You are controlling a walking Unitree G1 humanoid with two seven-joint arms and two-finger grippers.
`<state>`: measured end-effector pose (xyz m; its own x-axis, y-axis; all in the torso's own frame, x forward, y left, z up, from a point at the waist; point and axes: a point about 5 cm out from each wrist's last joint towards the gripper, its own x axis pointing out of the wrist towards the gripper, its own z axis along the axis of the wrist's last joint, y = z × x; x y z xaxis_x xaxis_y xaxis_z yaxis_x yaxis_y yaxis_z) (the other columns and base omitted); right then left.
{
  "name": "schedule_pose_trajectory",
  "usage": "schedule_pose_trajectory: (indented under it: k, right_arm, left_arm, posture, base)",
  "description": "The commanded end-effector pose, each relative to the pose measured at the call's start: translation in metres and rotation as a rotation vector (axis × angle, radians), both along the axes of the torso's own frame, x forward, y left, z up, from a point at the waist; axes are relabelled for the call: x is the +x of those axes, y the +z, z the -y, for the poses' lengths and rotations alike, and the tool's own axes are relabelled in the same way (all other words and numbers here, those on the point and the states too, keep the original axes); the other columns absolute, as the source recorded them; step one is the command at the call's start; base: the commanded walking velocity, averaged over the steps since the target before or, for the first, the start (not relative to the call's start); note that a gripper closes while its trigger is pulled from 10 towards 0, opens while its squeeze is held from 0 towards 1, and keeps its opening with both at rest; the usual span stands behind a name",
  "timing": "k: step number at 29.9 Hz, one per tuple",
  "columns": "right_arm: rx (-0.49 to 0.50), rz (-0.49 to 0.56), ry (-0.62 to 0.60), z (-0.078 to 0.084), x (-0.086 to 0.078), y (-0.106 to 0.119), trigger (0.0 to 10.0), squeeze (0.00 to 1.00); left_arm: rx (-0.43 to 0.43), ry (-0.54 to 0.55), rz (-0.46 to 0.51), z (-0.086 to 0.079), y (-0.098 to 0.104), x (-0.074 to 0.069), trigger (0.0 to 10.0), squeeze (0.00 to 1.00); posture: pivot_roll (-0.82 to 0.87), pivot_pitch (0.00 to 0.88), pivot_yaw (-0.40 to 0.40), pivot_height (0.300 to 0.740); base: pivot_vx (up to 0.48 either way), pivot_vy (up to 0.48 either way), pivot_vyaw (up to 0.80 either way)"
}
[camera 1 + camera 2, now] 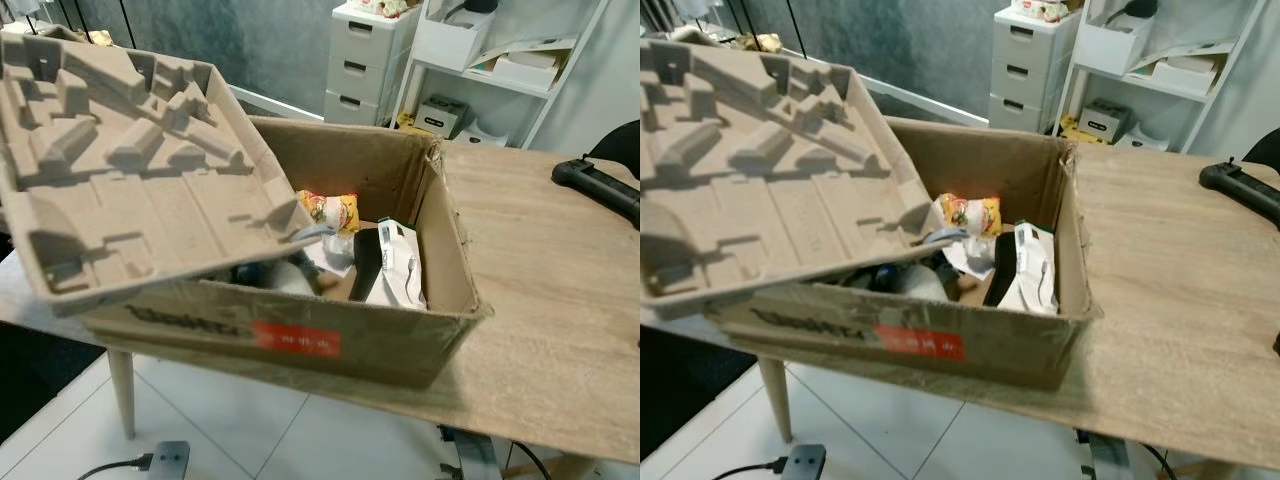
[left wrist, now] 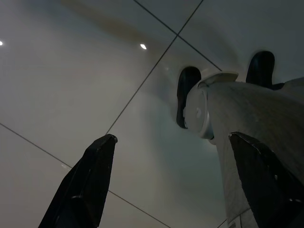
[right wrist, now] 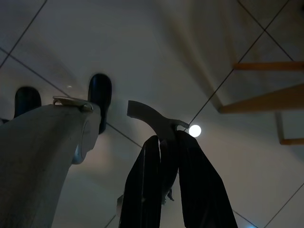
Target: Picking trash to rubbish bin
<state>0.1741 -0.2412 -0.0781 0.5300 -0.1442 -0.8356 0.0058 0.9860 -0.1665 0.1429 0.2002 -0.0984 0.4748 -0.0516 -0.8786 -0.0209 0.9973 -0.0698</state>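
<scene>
Down by the floor, left gripper (image 2: pixel 166 185) hangs jaws wide; right gripper (image 3: pixel 164 185) pinches a grey scrap (image 3: pixel 149 116); box (image 1: pixel 300 335) sits on the desk (image 1: pixel 560 330).

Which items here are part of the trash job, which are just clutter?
Job:
cardboard box holding trash
moulded pulp tray across its left side
snack packet
white wrapper

Lying about:
black handle on table
drawer unit
shelf
</scene>
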Motion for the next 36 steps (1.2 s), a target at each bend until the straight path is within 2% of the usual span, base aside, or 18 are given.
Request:
schedule_pose_trajectory:
  k: [1,7,17,22,27,31,33,34,35,36]
  right_arm:
    - [-0.004,-0.03,-0.006,0.002,-0.008,-0.003,10.0,0.0]
    - [-0.006,-0.03,-0.006,0.002,-0.008,-0.003,10.0,0.0]
    - [-0.011,-0.018,-0.001,0.004,-0.004,-0.001,10.0,0.0]
    - [0.01,0.039,0.046,-0.001,0.01,0.005,10.0,0.0]
    - [0.063,0.107,0.173,-0.013,0.028,0.013,10.0,0.0]
    - [0.142,0.151,0.305,-0.028,0.04,0.02,10.0,0.0]
    - [0.161,0.157,0.331,-0.031,0.041,0.021,10.0,0.0]
    - [0.213,0.162,0.415,-0.04,0.044,0.023,10.0,0.0]
    - [0.213,0.162,0.415,-0.04,0.044,0.023,10.0,0.0]
    - [0.226,0.149,0.5,-0.047,0.045,0.023,10.0,0.0]
  left_arm:
    - [0.001,-0.005,-0.044,0.002,-0.004,-0.011,10.0,0.0]
    - [0.002,-0.008,-0.043,0.002,-0.004,-0.01,10.0,0.0]
    - [0.007,-0.038,-0.035,0.004,-0.004,-0.008,10.0,0.0]
    - [0.019,-0.057,-0.022,0.003,-0.003,-0.007,10.0,0.0]
    - [0.048,-0.054,-0.012,-0.001,-0.002,-0.005,10.0,0.0]
    - [0.052,-0.001,0.024,-0.005,0.002,0.003,10.0,0.0]
    - [0.05,0.007,0.033,-0.006,0.003,0.006,10.0,0.0]
    - [0.043,0.028,0.058,-0.007,0.006,0.011,10.0,0.0]
    - [0.043,0.028,0.058,-0.007,0.006,0.011,10.0,0.0]
    - [0.041,0.034,0.07,-0.008,0.007,0.014,10.0,0.0]
  posture:
    - [-0.02,0.095,-0.014,0.74]
    - [-0.02,0.093,-0.018,0.74]
    - [-0.02,0.083,-0.021,0.74]
    - [-0.02,0.083,-0.021,0.74]
    - [-0.02,0.079,-0.022,0.74]
    - [-0.02,0.079,-0.022,0.74]
    - [-0.02,0.079,-0.022,0.74]
    - [-0.02,0.084,-0.021,0.74]
    - [-0.02,0.084,-0.021,0.74]
    - [-0.02,0.085,-0.02,0.74]
  base:
    - [-0.401,0.0,0.0]
    - [-0.397,0.0,0.0]
    - [0.0,0.0,0.0]
    - [0.0,0.0,0.0]
    - [0.0,-0.453,0.0]
    - [0.0,0.0,0.0]
    - [0.0,0.0,0.0]
    - [0.0,0.0,0.0]
    - [0.0,0.0,0.0]
    - [0.0,0.0,0.0]
